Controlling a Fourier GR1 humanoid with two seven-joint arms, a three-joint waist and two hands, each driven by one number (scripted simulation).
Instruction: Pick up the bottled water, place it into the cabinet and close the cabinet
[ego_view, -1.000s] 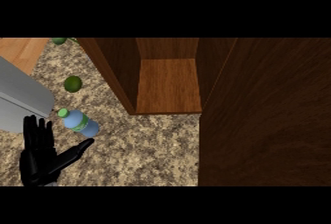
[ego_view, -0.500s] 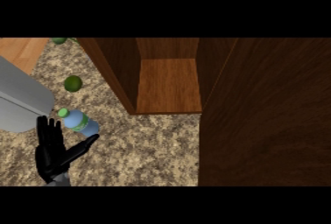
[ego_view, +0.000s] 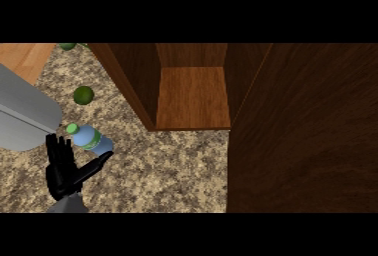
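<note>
Head view shows my left hand (ego_view: 65, 169) open, fingers straight, just below the bottled water (ego_view: 91, 139) standing on the counter (ego_view: 162, 165). I think it is light, smooth and slippery, so I would wrap around its middle.

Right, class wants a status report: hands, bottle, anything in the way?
Left hand open, just short of bottled water. Right hand out of view. Cabinet open. Path looks clear.
</note>
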